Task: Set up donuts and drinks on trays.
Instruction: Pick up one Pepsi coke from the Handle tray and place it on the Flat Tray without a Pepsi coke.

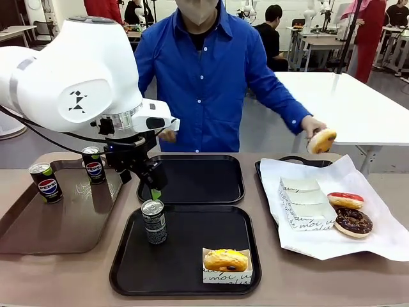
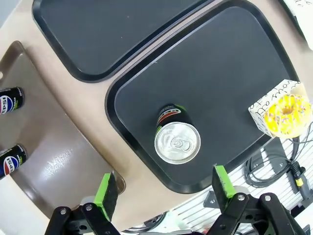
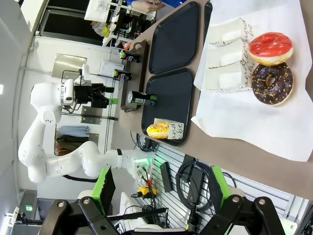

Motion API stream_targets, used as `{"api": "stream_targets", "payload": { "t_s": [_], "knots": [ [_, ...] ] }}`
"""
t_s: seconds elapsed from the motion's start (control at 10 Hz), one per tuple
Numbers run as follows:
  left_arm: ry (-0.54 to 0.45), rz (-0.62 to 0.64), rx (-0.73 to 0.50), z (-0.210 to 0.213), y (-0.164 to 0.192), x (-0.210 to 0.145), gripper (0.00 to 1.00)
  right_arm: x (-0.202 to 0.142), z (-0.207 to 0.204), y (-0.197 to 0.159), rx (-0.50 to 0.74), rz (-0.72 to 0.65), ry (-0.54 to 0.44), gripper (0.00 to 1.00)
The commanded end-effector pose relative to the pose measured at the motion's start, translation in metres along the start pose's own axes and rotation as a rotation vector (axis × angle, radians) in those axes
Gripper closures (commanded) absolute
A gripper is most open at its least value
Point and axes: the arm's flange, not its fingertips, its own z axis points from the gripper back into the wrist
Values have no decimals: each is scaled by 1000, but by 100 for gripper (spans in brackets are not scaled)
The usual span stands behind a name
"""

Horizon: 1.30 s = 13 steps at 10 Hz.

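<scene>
Left claw (image 2: 164,186) spread wide, empty, just above the upright can (image 1: 154,222) on the near black tray (image 1: 192,249). Yellow donut (image 1: 225,260) in its paper sleeve sits at the same tray's near right corner. Right claw (image 3: 161,183) spread, holding nothing. Person's hand (image 1: 312,125) holds a glazed donut (image 1: 322,141) above the white paper (image 1: 377,236).

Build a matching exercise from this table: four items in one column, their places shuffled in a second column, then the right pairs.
Things
1. yellow donut in its sleeve
2. chocolate donut
3. leftmost can
4. pale glazed donut

Places
A. held up in the person's hand
B. standing on the brown tray
C. on the near black tray
D. lying on the white paper

Pairs: 1-C, 2-D, 3-B, 4-A
</scene>
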Motion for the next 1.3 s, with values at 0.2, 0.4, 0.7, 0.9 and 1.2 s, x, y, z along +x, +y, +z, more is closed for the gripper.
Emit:
{"api": "stream_targets", "payload": {
  "t_s": [0.2, 0.4, 0.7, 0.9, 1.2],
  "knots": [
    [-38, 315, -57, 48, 113, 3, 0, 0, 0, 0, 21, 19, -8, 0],
    [-94, 453, -75, 68, 176, -8, 0, 0, 0, 0, 21, 19, -8, 0],
    [-48, 660, 143, 63, 259, -21, 0, 0, 0, 0, 21, 19, -8, 0],
    [-35, 745, 104, 39, 299, -51, 0, 0, 0, 0, 21, 19, -8, 0],
    [-35, 734, 47, 11, 325, -76, 0, 0, 0, 0, 21, 19, -8, 0]
  ]
}}
